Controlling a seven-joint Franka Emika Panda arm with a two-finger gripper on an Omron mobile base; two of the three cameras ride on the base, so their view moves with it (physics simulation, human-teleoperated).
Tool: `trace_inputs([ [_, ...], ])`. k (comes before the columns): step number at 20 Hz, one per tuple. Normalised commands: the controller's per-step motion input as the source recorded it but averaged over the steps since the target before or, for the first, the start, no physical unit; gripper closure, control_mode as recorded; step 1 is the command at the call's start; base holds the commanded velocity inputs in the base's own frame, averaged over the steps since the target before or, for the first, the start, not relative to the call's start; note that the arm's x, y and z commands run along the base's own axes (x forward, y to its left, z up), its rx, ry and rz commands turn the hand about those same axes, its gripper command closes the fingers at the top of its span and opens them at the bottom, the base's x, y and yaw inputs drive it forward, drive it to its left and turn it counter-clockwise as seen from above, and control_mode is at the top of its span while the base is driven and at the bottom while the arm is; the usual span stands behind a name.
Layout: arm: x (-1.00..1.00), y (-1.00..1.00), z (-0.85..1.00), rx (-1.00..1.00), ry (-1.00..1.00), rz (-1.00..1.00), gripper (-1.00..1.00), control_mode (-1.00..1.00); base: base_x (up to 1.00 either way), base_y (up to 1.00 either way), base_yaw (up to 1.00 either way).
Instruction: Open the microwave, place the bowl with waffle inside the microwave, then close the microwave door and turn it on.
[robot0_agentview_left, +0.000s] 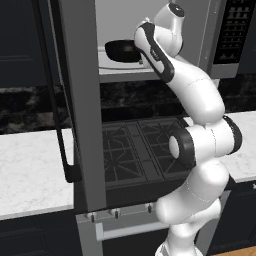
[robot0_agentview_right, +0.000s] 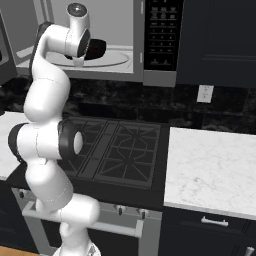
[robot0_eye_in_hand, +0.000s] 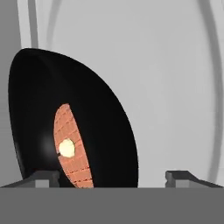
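My end effector (robot0_eye_in_hand: 112, 177) stands wide, holding nothing, beside the glossy black round bowl (robot0_eye_in_hand: 94, 127) with orange-red gridded waffle (robot0_eye_in_hand: 70, 146) inside the pale grey microwave (robot0_agentview_right: 117, 60); no writing readable

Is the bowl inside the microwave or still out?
Inside. The black bowl, with the waffle in it, sits in the pale cavity of the microwave behind the open door.

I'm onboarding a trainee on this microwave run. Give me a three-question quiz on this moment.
1. True or false: the microwave door is shut.
2. The bowl sits: A) on the stove, B) inside the microwave, C) on the counter.
3. What lies in the bowl?

Key: 1. False, it stands swung open. 2. B, on the turntable. 3. The waffle; the gripper's jaws stand open, one fingertip on each side of the bowl's edge.
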Motion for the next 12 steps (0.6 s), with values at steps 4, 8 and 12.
trace_inputs([
  [4, -0.96, 0.0, 0.17, 0.0, -0.25, 0.0, -1.0, -1.0, 0.0, 0.0, 0.0],
  [8, -1.0, 0.0, 0.21, 0.0, -0.29, 0.0, -1.0, -1.0, 0.0, 0.0, 0.0],
  [12, -1.0, 0.0, 0.24, 0.0, -0.38, 0.0, -1.0, -1.0, 0.0, 0.0, 0.0],
])
